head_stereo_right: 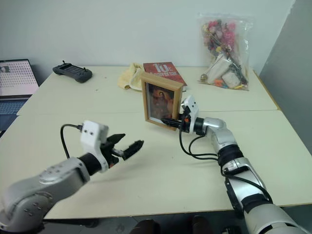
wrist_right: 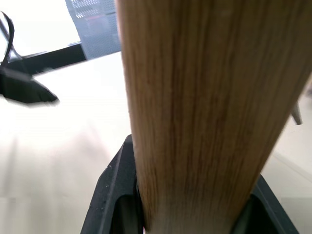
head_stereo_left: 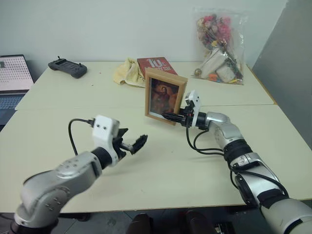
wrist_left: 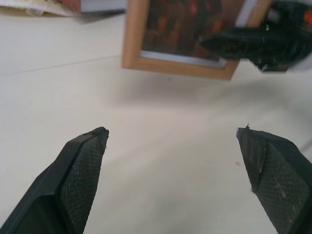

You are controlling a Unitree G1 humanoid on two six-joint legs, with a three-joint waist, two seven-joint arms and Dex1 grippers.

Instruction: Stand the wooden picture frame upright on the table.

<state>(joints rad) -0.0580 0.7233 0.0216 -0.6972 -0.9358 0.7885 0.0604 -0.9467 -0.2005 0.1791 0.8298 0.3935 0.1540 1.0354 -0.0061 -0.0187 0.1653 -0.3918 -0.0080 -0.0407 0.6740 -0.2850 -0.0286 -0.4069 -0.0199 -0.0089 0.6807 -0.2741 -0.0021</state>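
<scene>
A: Black-fingered left gripper [head_stereo_left: 130, 145], nearest item: jaws spread wide, nothing between them, hovering over bare table [head_stereo_left: 161, 170] in front of the frame and clear of it.

B: Next item out?

A: Right gripper [head_stereo_left: 168, 117], reaching in level from the right. Its fingers are clamped on the lower right corner of the wooden picture frame [head_stereo_left: 165, 96]; the right wrist view shows the wood edge seated between the two jaws.

B: Frame's position?

A: Upright near the middle of the table, just short of the seam, glazed portrait facing the robot. Whether the rear stand is out and bearing cannot be told from here.

B: Handling notes?

A: Judged light and rigid, light wood rim, glass front. Glass is fragile and likely slippery, so grip belongs on the wood edge, as now, not on the face. A tall narrow piece tips easily; release should probably be slow.

B: Room about it?

A: Open tabletop to the front and both sides. Behind it, near, a red book [head_stereo_left: 157, 65] and a yellow cloth [head_stereo_left: 127, 72]; a fall backward could land on them. Farther off: a black controller [head_stereo_left: 68, 68] at far left, a clear bag of oddments [head_stereo_left: 219, 46] at far right, a laptop [head_stereo_left: 13, 80] by the left edge. Table edges are well apart from the frame.
</scene>
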